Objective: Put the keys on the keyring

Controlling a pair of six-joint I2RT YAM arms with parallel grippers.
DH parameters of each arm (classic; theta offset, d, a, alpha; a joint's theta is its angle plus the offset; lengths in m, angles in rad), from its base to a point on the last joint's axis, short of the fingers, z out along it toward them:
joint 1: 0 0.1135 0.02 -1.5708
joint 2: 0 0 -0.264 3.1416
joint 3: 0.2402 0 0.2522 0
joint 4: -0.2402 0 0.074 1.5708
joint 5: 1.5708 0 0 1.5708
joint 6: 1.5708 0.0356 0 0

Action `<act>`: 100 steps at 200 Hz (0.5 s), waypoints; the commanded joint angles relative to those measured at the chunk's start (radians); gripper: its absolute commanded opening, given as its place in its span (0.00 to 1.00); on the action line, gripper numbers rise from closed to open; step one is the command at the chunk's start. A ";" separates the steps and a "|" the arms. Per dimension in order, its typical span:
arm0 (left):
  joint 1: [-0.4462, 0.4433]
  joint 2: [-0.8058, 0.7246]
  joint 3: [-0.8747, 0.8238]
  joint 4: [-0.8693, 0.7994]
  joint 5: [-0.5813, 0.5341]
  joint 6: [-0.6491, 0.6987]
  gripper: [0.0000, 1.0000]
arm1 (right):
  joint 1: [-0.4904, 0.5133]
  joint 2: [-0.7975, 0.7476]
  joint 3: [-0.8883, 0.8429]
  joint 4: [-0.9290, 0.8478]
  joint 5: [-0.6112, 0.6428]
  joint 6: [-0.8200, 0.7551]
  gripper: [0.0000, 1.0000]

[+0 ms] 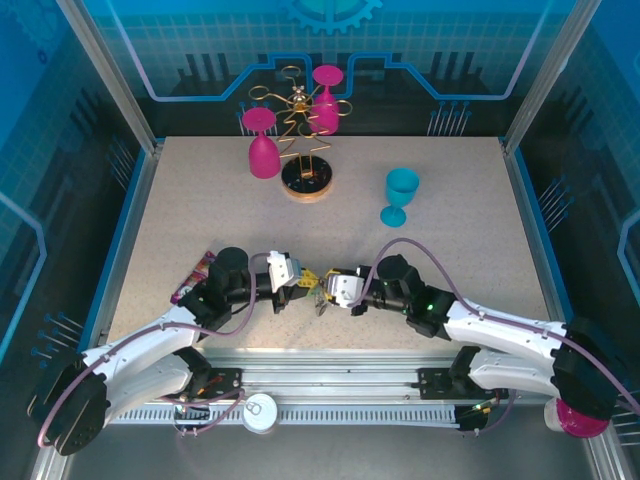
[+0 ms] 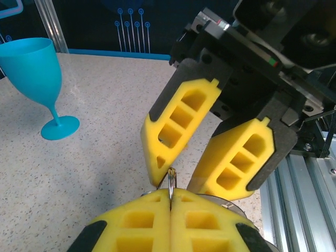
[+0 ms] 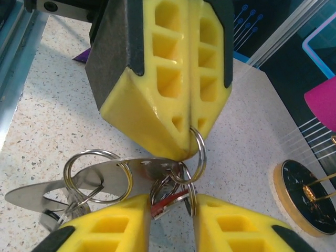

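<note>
The keyring (image 3: 79, 184), a flat grey metal oval carrying small split rings, hangs above the table between both grippers. My left gripper (image 2: 171, 202) is shut on one small ring (image 3: 198, 152), which sticks up from its closed yellow pads. My right gripper (image 3: 170, 223) is open right in front of it, its fingers (image 2: 181, 126) spread on either side. The red key (image 3: 168, 202) hangs among the rings in the gap between the right fingers, touching the left one. The yellow-orange key is hidden. From above, both grippers (image 1: 300, 285) (image 1: 328, 290) meet over the bunch (image 1: 318, 298).
A purple snack packet (image 1: 195, 275) lies beside the left arm. A blue cup (image 1: 400, 195) stands at mid right. At the back, a wire stand (image 1: 307, 180) holds pink cups (image 1: 263, 145). The near table edge and metal rail (image 1: 330, 360) are close behind the grippers.
</note>
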 commanded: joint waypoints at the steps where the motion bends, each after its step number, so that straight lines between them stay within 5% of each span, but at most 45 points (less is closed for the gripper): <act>1: 0.001 -0.021 -0.015 0.064 0.048 0.005 0.00 | 0.018 0.016 0.029 0.061 -0.039 0.025 0.25; 100: 0.005 -0.011 -0.007 0.124 0.032 -0.098 0.00 | 0.057 -0.039 0.009 0.055 0.118 -0.027 0.07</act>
